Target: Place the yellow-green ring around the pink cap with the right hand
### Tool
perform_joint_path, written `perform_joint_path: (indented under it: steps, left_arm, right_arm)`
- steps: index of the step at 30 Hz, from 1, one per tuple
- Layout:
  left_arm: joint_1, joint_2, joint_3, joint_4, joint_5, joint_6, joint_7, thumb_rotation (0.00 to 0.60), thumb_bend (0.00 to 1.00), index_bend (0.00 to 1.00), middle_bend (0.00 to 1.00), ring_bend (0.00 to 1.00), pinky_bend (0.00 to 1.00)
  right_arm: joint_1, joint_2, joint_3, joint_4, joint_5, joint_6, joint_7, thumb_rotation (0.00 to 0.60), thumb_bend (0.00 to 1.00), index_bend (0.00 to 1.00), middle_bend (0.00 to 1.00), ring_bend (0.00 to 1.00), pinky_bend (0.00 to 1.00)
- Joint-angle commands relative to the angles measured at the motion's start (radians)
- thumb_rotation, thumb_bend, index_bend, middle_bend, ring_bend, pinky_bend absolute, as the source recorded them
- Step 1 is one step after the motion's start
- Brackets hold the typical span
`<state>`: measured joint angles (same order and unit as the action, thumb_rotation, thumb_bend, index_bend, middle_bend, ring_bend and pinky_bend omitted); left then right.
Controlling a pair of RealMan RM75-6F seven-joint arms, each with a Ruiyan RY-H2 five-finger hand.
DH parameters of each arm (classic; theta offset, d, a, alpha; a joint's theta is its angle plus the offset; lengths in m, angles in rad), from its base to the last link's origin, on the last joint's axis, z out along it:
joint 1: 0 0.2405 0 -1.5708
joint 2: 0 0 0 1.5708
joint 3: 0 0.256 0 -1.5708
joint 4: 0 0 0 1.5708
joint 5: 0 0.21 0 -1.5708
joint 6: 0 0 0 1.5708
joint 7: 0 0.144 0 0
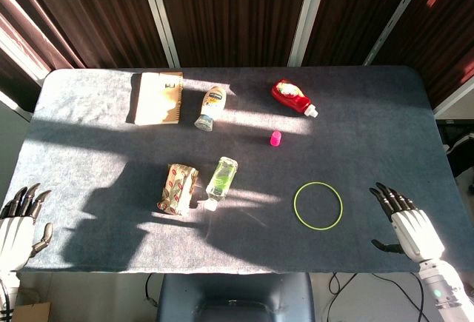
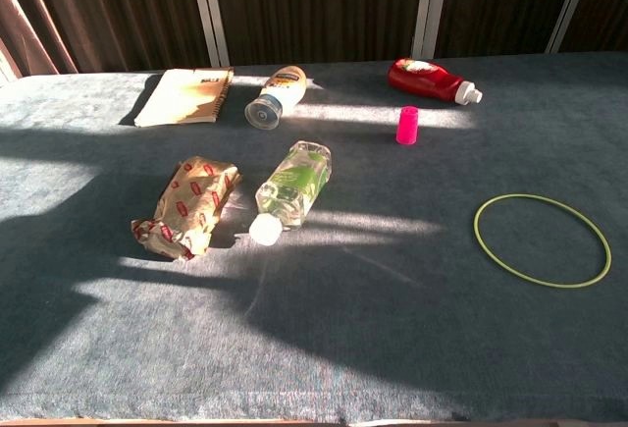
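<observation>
The yellow-green ring (image 1: 318, 205) (image 2: 542, 240) lies flat on the grey table cover toward the front right. The pink cap (image 1: 275, 139) (image 2: 407, 125) stands upright farther back, apart from the ring and to its left. My right hand (image 1: 409, 223) hovers at the front right edge, to the right of the ring, fingers spread and holding nothing. My left hand (image 1: 18, 226) sits off the front left corner, fingers apart and empty. Neither hand shows in the chest view.
A red sauce bottle (image 1: 293, 97) lies behind the cap. A white-capped jar (image 1: 210, 107) and a tan notebook (image 1: 158, 98) lie at the back left. A clear green-label bottle (image 1: 220, 180) and a crumpled snack wrapper (image 1: 178, 188) lie mid-table.
</observation>
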<state>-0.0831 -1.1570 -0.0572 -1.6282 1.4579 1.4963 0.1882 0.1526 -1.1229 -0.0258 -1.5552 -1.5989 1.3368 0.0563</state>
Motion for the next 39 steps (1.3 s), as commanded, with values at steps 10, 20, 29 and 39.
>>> perform_joint_path:
  steps: [10,20,29,39]
  left_arm:
    - [0.000,0.009,0.003,-0.005,0.003,-0.002,-0.018,0.600,0.46,0.19,0.08,0.00,0.19]
    - [0.002,0.017,0.002,-0.015,-0.007,-0.005,-0.025,0.600,0.46,0.20,0.09,0.01,0.19]
    - [0.005,0.022,0.003,-0.021,-0.008,-0.003,-0.029,0.600,0.46,0.21,0.10,0.01,0.19]
    - [0.005,0.025,0.007,-0.026,-0.005,-0.006,-0.029,0.600,0.46,0.21,0.10,0.02,0.19]
  right_arm:
    - [0.105,0.007,-0.001,-0.076,0.048,-0.202,-0.016,0.600,0.07,0.39,0.80,0.96,1.00]
    - [0.201,-0.055,0.012,-0.057,0.108,-0.368,0.042,0.600,0.33,0.54,0.86,1.00,1.00]
    - [0.231,-0.119,0.014,0.001,0.139,-0.407,0.029,0.600,0.38,0.57,0.86,1.00,1.00]
    - [0.246,-0.167,0.014,0.047,0.170,-0.420,-0.010,0.600,0.39,0.58,0.86,1.00,1.00]
